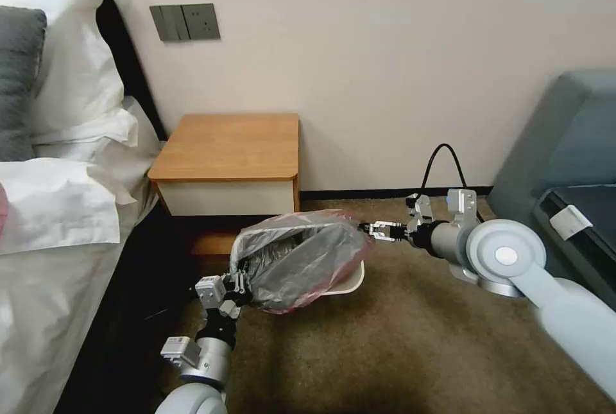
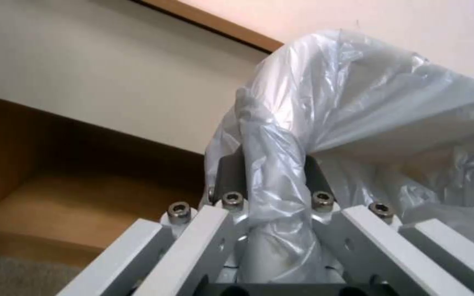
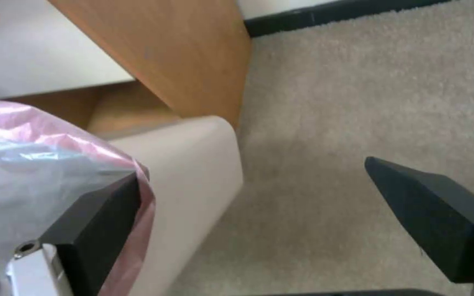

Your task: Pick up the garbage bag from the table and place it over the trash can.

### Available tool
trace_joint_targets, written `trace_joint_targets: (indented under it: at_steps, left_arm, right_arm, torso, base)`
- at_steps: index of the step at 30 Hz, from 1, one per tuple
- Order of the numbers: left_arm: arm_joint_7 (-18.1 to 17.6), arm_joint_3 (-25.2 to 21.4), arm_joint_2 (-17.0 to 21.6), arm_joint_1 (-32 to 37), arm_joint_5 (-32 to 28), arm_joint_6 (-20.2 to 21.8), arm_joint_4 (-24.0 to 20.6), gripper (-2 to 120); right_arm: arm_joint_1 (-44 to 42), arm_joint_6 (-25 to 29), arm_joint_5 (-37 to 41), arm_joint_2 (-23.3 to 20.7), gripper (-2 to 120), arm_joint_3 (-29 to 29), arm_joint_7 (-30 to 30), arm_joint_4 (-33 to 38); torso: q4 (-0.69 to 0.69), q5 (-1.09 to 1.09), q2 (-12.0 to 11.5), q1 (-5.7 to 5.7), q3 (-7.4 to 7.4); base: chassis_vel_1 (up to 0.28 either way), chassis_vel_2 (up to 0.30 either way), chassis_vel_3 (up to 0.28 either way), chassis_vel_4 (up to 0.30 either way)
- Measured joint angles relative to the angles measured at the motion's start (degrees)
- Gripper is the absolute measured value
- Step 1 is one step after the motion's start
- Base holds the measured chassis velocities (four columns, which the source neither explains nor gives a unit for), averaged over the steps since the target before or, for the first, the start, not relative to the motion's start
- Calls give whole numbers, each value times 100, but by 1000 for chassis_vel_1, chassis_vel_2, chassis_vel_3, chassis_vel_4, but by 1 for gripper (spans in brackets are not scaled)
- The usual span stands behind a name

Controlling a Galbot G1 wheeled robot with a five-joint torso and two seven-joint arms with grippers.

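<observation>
Between the two grippers, the garbage bag [image 1: 301, 260] hangs stretched over the cream trash can [image 1: 350, 282], which sits on the carpet [image 1: 410, 350] just in front of the nightstand surface [image 1: 231, 144]. From the head view, the left gripper [image 1: 239, 282] holds the bag's near-left end, its forearm rising from the lower edge, while the right gripper [image 1: 372, 230] meets the bag's far-right end with its arm reaching in level from the right.

Closer in, the left wrist view shows that gripper [image 2: 273, 181] clamped on a gathered fold of the grey plastic [image 2: 358, 115], dark fingers [image 2: 230, 172] pressing it from both sides, with the nightstand's white drawer front [image 2: 83, 74] and low shelf [image 2: 56, 205] beyond.

Closer still, the right wrist view shows the right gripper [image 3: 253, 213] with jaws spread wide. One pad [image 3: 100, 222] lies against the bag's pink rim [image 3: 56, 135], and the other pad [image 3: 434, 213] stands well apart over bare carpet [image 3: 368, 90]. The bin's rounded corner [image 3: 193, 181] lies just past the rim, in front of the nightstand's wooden side [image 3: 182, 53].

Open carpet lies to the right of the right gripper, up to the black baseboard [image 1: 385, 194]. To the left of the left gripper, the bed [image 1: 58, 260] stands near.
</observation>
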Motion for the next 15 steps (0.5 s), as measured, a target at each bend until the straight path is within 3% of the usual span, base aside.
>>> trace_joint_targets:
  at_steps: [15]
  left_arm:
    - [-143, -40, -21, -97, -122, 44, 30, 7]
  right_arm:
    - [-631, 3, -299, -15, 100, 136, -75, 493]
  torso:
    - [-1, 0, 0, 0, 0]
  base:
    - [0, 0, 0, 0]
